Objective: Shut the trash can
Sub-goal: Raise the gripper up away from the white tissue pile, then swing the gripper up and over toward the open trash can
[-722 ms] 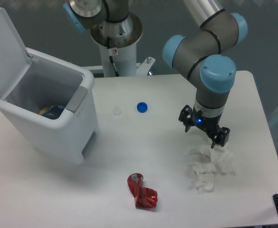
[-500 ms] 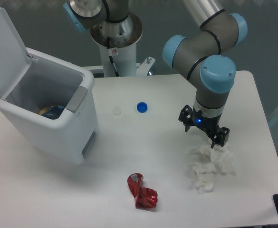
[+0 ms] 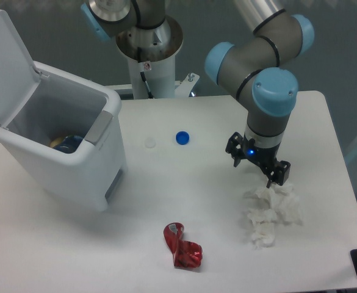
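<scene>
1. The trash can (image 3: pixel 62 152) is found at the left side of the frame, sitting on the white table (image 3: pixel 196 201). Its lid (image 3: pixel 6 70) is swung up and back toward the upper left corner, so the bin is wide open.
2. Something blue and yellowish can be made out down inside the bin, but what it is can't really be told.
3. A grey latch panel (image 3: pixel 100 129) is seen on the rim facing the middle of the table.
4. The gripper (image 3: pixel 257 166) is located right of centre, pointed down, well apart from the bin. Its fingers are spread with nothing held between them, and a small blue light is lit on its body.
5. A crumpled white tissue (image 3: pixel 271 210) is spotted just below the gripper, toward the lower right; whether the lower fingertip touches it can't be told.
6. A red crumpled wrapper (image 3: pixel 182 246) is seen at the bottom centre.
7. A blue bottle cap (image 3: pixel 182 138) and a pale, whitish cap (image 3: pixel 150 143) are seen mid-table, near each other, between bin and gripper.
</scene>
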Motion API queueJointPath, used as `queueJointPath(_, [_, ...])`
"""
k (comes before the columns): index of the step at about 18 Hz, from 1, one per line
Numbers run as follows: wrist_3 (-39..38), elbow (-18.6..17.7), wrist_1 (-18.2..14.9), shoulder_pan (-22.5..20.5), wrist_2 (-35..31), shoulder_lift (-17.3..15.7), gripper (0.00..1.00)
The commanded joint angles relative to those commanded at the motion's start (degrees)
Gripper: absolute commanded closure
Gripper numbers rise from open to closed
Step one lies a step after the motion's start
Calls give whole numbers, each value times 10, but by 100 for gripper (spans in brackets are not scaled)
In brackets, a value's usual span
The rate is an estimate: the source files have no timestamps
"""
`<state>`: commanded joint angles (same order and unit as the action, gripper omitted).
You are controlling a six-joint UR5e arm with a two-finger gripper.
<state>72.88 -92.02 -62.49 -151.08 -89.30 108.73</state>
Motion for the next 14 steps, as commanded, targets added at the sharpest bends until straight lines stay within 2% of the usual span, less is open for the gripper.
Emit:
queueJointPath(2, [-16, -4, 3, 0, 2, -19, 0])
queueJointPath(6, [-96, 18, 5, 13, 14, -60, 1])
queueJointPath(7, [-99, 18, 5, 23, 14, -73, 12])
queueJointPath(10, [-114, 6, 4, 54, 16, -107, 63])
queueJointPath(12, [-138, -11, 3, 71, 17, -127, 80])
queueJointPath(14, [-161, -31, 0, 95, 16, -155, 91])
